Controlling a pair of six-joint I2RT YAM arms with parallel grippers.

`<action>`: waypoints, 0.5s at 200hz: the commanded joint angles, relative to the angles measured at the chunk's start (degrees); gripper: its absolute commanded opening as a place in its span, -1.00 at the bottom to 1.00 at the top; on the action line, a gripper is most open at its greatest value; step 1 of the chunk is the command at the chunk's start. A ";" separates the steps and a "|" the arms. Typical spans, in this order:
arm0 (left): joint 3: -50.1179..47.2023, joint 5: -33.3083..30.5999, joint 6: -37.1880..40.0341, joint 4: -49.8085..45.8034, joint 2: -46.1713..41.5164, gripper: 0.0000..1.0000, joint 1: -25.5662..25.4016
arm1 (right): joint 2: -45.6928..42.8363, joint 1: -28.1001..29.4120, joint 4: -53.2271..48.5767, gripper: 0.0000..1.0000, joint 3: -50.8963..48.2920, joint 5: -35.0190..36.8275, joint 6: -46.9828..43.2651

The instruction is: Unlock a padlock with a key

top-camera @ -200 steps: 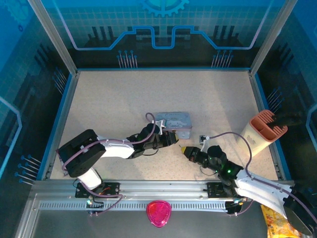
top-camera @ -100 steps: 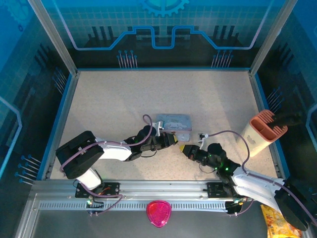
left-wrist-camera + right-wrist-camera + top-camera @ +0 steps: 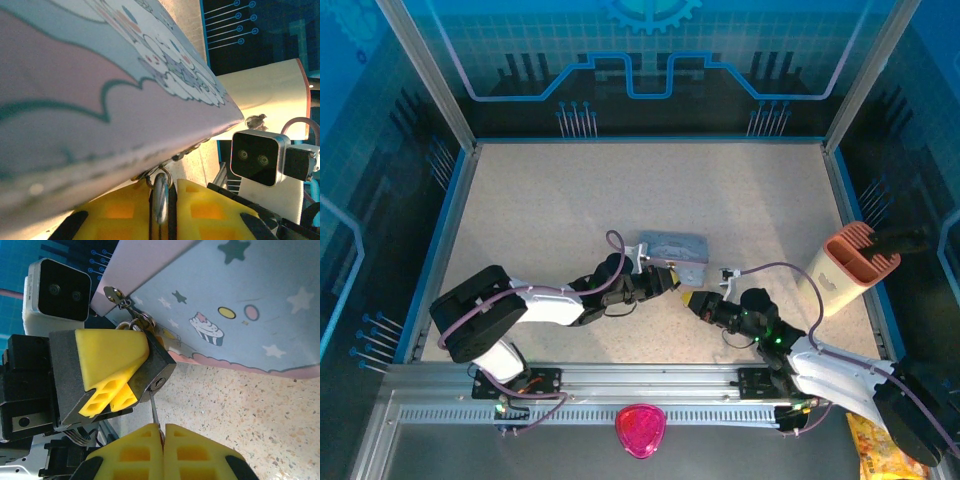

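Key (image 3: 154,412) head inside right end effector (image 3: 163,429)

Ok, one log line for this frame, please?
left hand: shut on padlock at latch of tin | right hand: shut on key | key tip at keyhole, depth unclear

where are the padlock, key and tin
padlock (image 3: 160,371), right wrist view, on its dark body
key (image 3: 154,411), right wrist view, on the thin blade
tin (image 3: 250,310), right wrist view, on the printed side
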 commanded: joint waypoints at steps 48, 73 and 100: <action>-0.81 1.81 -0.82 5.59 -3.66 -1.00 0.15 | -1.50 -1.42 1.33 -1.00 -1.77 -1.16 -0.28; -0.64 2.27 -0.81 5.81 -3.81 -1.00 0.17 | -1.50 -1.66 1.72 -1.00 -1.90 -1.54 -0.08; -0.95 2.09 -0.88 6.19 -4.10 -1.00 0.13 | -1.58 -1.72 2.24 -1.00 -1.90 -1.79 0.08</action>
